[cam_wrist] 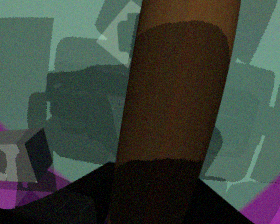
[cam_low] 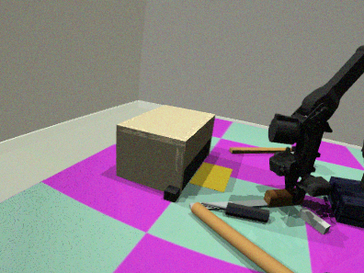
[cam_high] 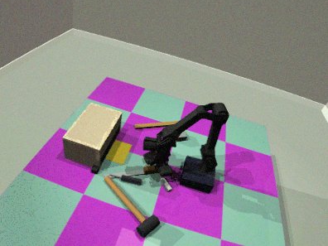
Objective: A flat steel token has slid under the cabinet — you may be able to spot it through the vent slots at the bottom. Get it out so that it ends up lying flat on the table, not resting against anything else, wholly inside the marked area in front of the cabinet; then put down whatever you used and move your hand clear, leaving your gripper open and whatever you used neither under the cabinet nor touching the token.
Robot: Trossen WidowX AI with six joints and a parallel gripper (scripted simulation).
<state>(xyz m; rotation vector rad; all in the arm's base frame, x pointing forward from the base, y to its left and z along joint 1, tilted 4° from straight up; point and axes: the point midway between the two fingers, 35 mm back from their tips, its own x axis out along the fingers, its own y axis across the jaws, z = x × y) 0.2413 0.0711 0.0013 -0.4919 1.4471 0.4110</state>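
Note:
The gripper (cam_high: 160, 171) (cam_low: 294, 196) (cam_wrist: 157, 192) is shut on the brown wooden handle (cam_high: 149, 170) (cam_low: 278, 198) (cam_wrist: 175, 95) of a tool with a thin grey blade, low over the table. The blade (cam_low: 261, 205) points toward the cabinet and passes behind a black-handled tool. The cabinet (cam_high: 92, 124) (cam_low: 162, 123) stands at the left, with a dark low opening along its front. The yellow marked area (cam_high: 119, 152) (cam_low: 212, 176) lies in front of it, and nothing shows lying on it. The steel token cannot be made out in any view.
A black-handled tool (cam_high: 131, 180) (cam_low: 247, 212) lies beside the blade. A mallet (cam_high: 148, 226) with a long wooden handle (cam_low: 239, 242) lies in front. Another wooden handle (cam_high: 155, 125) (cam_low: 259, 151) lies behind the arm. A pale block (cam_high: 166, 185) (cam_low: 315, 221) lies near the gripper. A black block (cam_high: 95, 168) (cam_low: 172, 193) is at the cabinet's corner.

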